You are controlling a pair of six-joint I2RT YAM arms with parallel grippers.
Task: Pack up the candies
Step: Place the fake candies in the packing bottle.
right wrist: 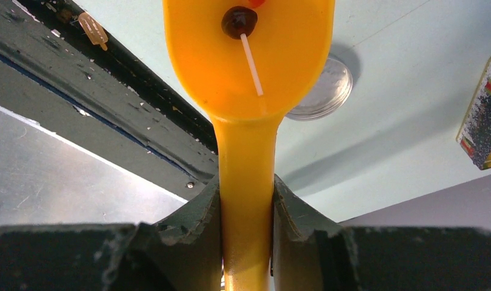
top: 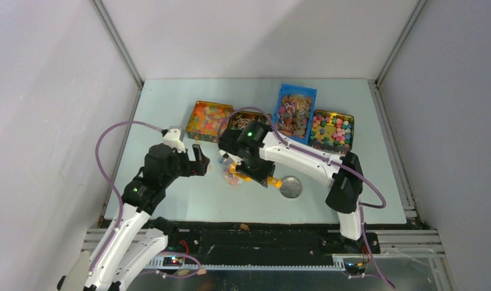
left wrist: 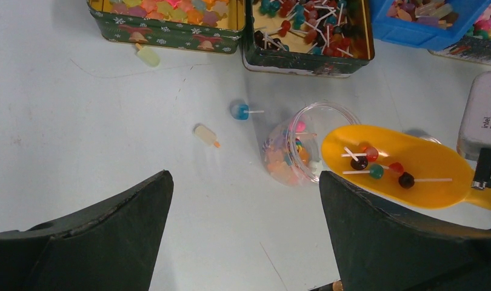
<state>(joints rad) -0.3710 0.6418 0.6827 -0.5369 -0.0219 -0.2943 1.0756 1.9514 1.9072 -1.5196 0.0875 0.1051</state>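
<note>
Left wrist view looks down past the left gripper [left wrist: 246,242], whose dark fingers stand wide apart with nothing between them; at centre right of that frame an orange plastic scoop [left wrist: 425,188] carries a few white-stick lollipops [left wrist: 376,170], its front edge at the rim of a clear plastic jar [left wrist: 285,154] partly filled with mixed candies [left wrist: 278,163]. Along the top edge sit a green decorated tin [left wrist: 164,35] of pastel pieces, a dark tin [left wrist: 303,60] of lollipops and a blue plastic tray [left wrist: 422,33]; a blue loose lollipop [left wrist: 240,111] and two pale loose sweets [left wrist: 205,134] lie on the pale table [left wrist: 79,139], left of the jar. In the right wrist view the right gripper [right wrist: 246,197] is clamped narrowly on the scoop's handle at bottom centre; a round silver lid [right wrist: 328,91] lies flat beyond the bowl, at centre right.
</note>
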